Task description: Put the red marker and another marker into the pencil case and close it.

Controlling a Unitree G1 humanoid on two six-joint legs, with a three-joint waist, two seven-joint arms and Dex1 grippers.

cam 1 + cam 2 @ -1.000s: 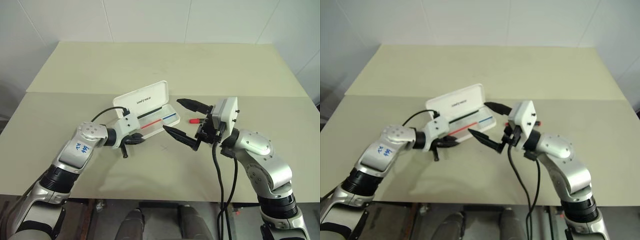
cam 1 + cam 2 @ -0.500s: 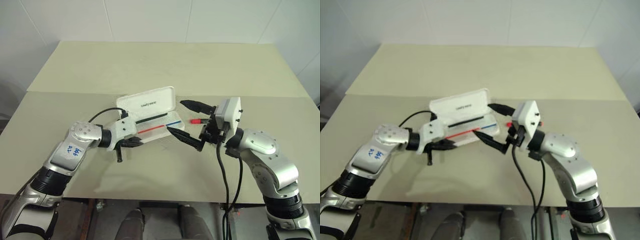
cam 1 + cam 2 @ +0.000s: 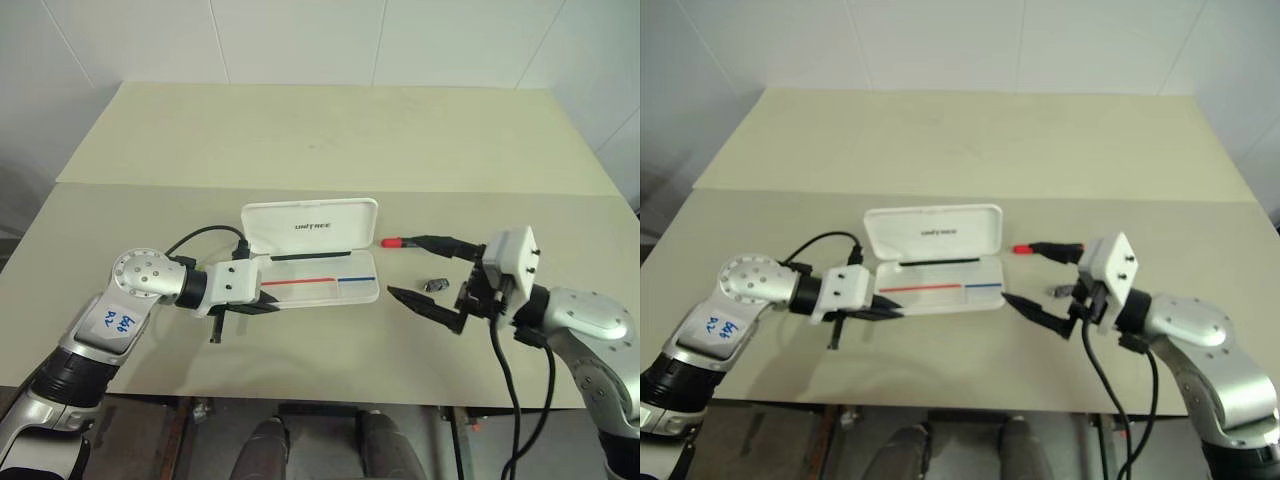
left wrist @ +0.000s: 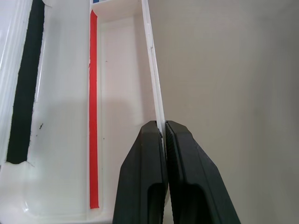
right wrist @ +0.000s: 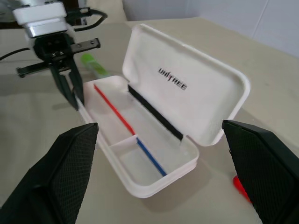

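The pencil case (image 5: 154, 154) carries dark printed lettering "UNITREE" on the inner face of its raised lid. Blue handwritten characters mark the left arm's label; they cannot be read.

The white pencil case (image 3: 312, 250) is showing a red-and-blue stripe and dark lettering. The red marker (image 3: 392, 243) is lying on the beige surface (image 3: 330, 130); a lime-green marker (image 5: 93, 65) is showing too.

red marker (image 3: 392, 243): the right end effector's upper finger is hiding its barrel, leaving just the red tip showing
another marker (image 5: 95, 67): the left end effector (image 5: 70, 88) is partly covering it
small dark object (image 3: 434, 285): lying too small to identify
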